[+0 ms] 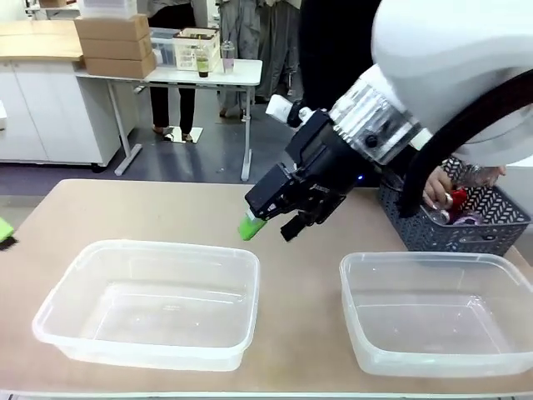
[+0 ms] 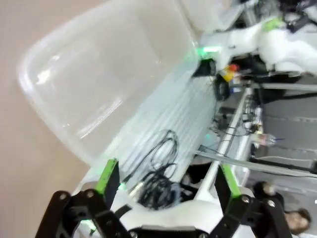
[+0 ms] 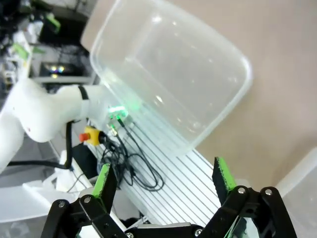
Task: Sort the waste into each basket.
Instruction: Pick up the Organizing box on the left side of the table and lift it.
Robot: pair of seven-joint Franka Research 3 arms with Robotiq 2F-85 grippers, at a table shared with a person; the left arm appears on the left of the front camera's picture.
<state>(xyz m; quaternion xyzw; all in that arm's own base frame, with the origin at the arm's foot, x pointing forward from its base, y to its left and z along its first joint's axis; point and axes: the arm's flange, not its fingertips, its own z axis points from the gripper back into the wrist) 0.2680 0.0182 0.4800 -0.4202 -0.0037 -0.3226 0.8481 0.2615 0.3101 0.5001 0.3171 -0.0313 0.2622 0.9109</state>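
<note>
Your right tool (image 1: pixel 268 232) hangs open and empty above the bare middle of the worktop (image 1: pixel 125 208). It is beyond the gap between the left clear tub (image 1: pixel 158 247) and the right clear tub (image 1: pixel 416 258), and short of the dark lattice basket (image 1: pixel 491 237). Your left tool (image 2: pixel 167 168) is spread wide too, with nothing between its pads.

As I judge it, the sorting has not begun, since both clear tubs hold nothing at all. The waste lies in the lattice basket at the far right. You can make out what looks like a red can (image 1: pixel 457 198) and at least one more piece beside it, too hidden to name. A person's hand (image 1: pixel 435 188) is down in that basket among the pieces; whether it grips one I cannot tell. Every piece has yet to be picked out and dropped into its tub, so the whole job lies ahead of you.
</note>
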